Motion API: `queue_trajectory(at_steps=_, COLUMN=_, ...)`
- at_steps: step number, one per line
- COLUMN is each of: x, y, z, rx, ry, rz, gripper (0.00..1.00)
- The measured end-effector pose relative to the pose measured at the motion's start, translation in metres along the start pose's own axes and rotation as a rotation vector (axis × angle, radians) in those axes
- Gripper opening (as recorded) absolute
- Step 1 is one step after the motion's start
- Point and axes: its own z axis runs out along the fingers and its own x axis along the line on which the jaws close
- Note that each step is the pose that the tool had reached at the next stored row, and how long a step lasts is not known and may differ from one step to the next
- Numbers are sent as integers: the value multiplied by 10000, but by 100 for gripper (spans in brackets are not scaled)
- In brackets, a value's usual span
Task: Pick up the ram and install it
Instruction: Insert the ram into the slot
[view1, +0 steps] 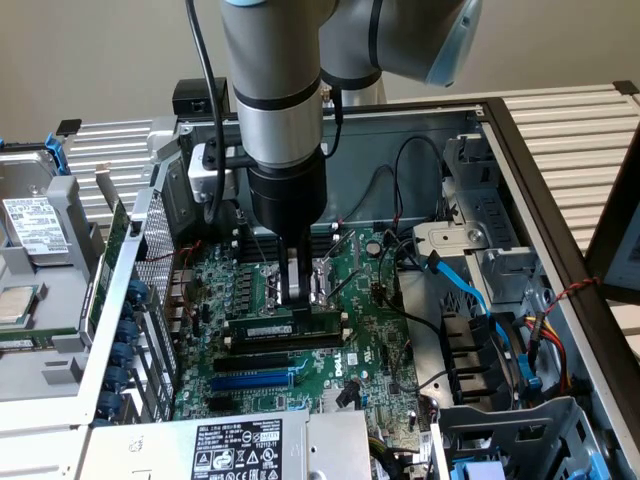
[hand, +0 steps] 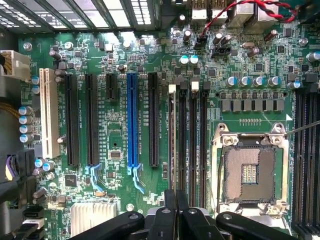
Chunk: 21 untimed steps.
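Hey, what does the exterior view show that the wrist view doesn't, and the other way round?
Exterior adds the arm, a hard drive and a power supply. Wrist adds a white slot and a heatsink. Both share the gripper shut on the ram, the blue slot and the motherboard.

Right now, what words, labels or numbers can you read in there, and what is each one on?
"DELL": white print on the board, as best it reads.
Ram sticker: too small to read.
Power supply label: symbols and fine print, too small to read.
Drive label: too blurred to read.
Fine white print across the board in the wrist view: too small to read.
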Motion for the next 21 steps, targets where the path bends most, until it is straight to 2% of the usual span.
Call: queue_trajectory(at_steps=21, x=0, y=14, z=36, rx=27, ry=-7, rz=-191, gripper=12)
